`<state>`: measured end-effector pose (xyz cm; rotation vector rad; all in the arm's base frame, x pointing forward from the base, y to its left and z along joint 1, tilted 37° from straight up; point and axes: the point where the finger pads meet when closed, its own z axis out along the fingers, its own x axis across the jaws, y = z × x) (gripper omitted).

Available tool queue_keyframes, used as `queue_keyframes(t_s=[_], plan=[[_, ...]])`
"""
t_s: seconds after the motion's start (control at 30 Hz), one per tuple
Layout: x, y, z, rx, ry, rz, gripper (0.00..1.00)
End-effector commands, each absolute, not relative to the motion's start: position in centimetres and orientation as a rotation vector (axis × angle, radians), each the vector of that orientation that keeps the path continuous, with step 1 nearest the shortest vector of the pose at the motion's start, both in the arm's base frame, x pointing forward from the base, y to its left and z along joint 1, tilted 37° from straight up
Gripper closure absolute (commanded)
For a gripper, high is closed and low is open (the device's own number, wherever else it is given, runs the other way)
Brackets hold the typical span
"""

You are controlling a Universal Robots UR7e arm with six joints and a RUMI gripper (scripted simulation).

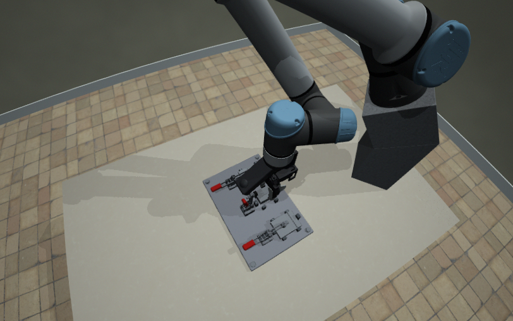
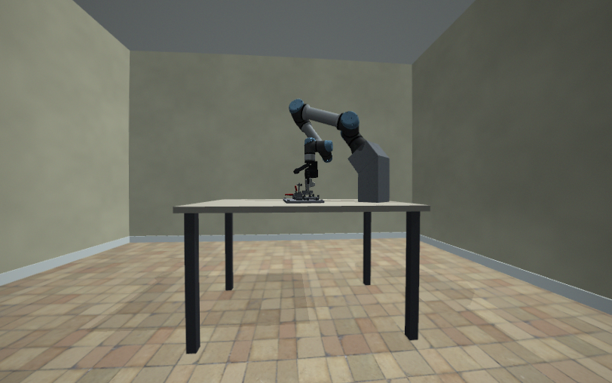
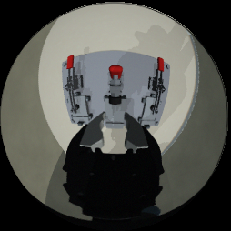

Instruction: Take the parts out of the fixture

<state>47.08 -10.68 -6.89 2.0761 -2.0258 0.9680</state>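
Note:
The grey fixture plate (image 1: 230,215) (image 2: 289,201) (image 3: 97,64) lies on the table and carries three toggle clamps with red handles. My gripper (image 1: 272,196) (image 2: 308,191) (image 3: 115,112) is low over the middle station, shut on the middle part (image 1: 263,196) (image 3: 115,109), a grey plate. Any gap beneath this part is too small to tell. The middle clamp (image 1: 246,207) (image 3: 115,82) is open, its handle upright. A grey side part (image 1: 290,224) (image 3: 83,109) lies under its lowered clamp arm. The other side part (image 3: 149,111) lies under the other lowered arm; my gripper hides much of it in the top view.
The side clamps' red handles (image 1: 248,244) (image 1: 215,187) (image 3: 70,62) (image 3: 160,64) lie low, pointing away from the robot's base. Locating pins stand around the parts. The robot's grey pedestal (image 1: 397,132) (image 2: 373,180) stands on the table (image 1: 151,265) (image 2: 252,205).

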Motion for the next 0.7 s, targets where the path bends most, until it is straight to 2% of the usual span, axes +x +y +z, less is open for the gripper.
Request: queue_keyframes(t_s=[0.0, 0.67], plan=[[46.8, -10.4, -6.7, 2.079, -2.023, 0.967, 1.00], [44.9, -9.0, -4.4, 2.078, -2.023, 0.967, 1.00]])
